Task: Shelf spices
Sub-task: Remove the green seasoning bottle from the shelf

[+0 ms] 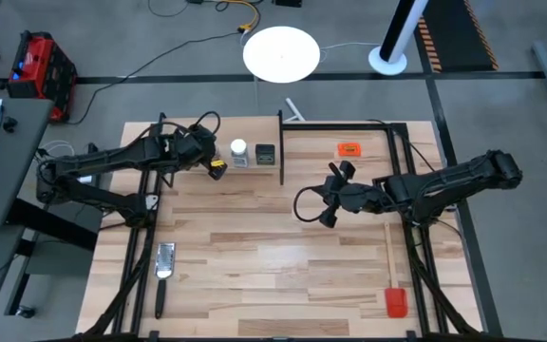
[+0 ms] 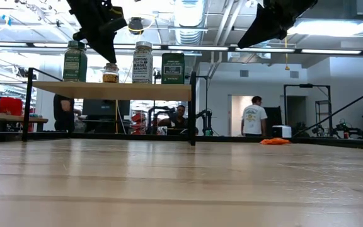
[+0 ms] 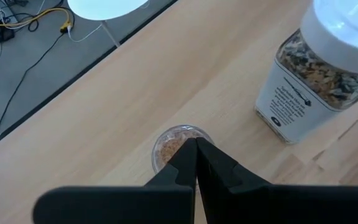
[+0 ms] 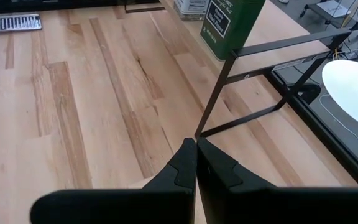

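Behind the table you've got a lab w/ a person standing far back in a white shirt. Your shelf [image 2: 112, 91] stands at the table's far left, all four spices on it: green-lidded jar [image 2: 74, 61], brownish jar [image 2: 111, 73], clear jar with white lid [image 2: 142, 62], dark green box-shaped tin [image 2: 172, 68], left to right in the low view. Left gripper [image 3: 196, 163] hangs right over the brownish jar, fingers pressed together, nothing held. Right gripper [image 4: 196, 163] sits mid-table above bare wood beside the shelf's end, fingers closed too, empty. Spatula [image 1: 393, 285] lies near the right edge.
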Controlling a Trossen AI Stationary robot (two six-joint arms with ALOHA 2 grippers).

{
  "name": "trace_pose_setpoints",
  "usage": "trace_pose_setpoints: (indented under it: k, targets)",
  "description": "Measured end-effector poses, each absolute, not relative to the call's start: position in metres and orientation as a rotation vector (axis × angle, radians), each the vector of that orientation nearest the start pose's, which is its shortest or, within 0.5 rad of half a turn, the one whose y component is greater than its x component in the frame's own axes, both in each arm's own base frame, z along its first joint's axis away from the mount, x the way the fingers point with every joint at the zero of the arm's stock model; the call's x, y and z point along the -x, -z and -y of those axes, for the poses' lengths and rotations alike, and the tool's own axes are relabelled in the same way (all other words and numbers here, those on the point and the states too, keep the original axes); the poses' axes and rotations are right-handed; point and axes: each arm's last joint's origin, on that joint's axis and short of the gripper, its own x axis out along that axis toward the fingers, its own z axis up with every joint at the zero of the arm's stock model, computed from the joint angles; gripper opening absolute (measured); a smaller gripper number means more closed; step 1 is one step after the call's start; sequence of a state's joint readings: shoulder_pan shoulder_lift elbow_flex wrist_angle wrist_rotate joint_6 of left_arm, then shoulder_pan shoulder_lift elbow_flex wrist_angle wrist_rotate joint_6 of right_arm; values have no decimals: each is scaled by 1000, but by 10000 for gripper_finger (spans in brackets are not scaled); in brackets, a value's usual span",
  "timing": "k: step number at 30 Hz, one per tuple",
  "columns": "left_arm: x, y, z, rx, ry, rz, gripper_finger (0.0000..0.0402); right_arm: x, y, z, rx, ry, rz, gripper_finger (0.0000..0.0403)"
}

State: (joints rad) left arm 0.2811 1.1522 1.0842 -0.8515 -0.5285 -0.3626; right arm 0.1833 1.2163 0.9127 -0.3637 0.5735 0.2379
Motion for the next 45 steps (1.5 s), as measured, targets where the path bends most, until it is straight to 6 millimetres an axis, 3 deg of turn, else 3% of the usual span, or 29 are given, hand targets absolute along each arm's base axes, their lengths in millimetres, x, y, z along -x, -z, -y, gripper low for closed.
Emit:
trace_pose_setpoints:
  k: [45]
  targets:
    - [-207, -315, -63, 242, -848, -778, 0, -251, -278, -31, 22, 444, -577, 15]
